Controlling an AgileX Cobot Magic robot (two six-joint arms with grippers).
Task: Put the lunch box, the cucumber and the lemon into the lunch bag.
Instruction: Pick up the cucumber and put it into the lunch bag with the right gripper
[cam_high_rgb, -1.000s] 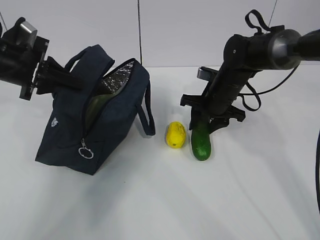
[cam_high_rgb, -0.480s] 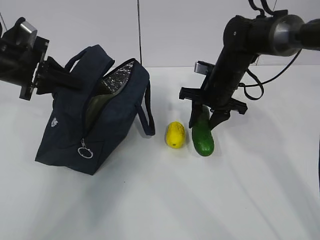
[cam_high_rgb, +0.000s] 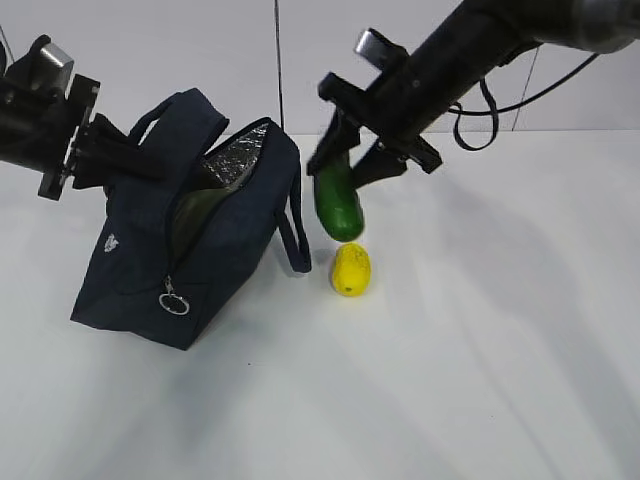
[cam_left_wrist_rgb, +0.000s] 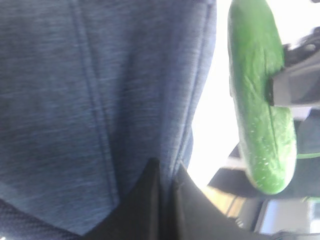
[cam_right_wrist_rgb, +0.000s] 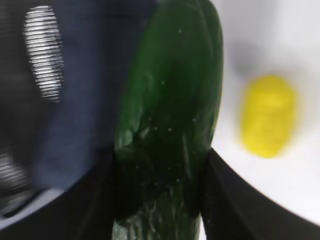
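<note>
One cucumber (cam_high_rgb: 338, 203) hangs nose-down, clamped in the right pincer (cam_high_rgb: 352, 165), just right of the lunch bag (cam_high_rgb: 190, 235) mouth; left pincer (cam_left_wrist_rgb: 165, 200) pinches bag fabric.

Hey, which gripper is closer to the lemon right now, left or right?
Right. The right gripper holds the cucumber in the air just above the lemon. The left gripper is far off at the lunch bag, clamped on its fabric.

Matt woven cloth lunch bag (cam_high_rgb: 205, 235) with crinkled foil lining (cam_high_rgb: 238, 155); glossy cucumber (cam_high_rgb: 338, 200).
</note>
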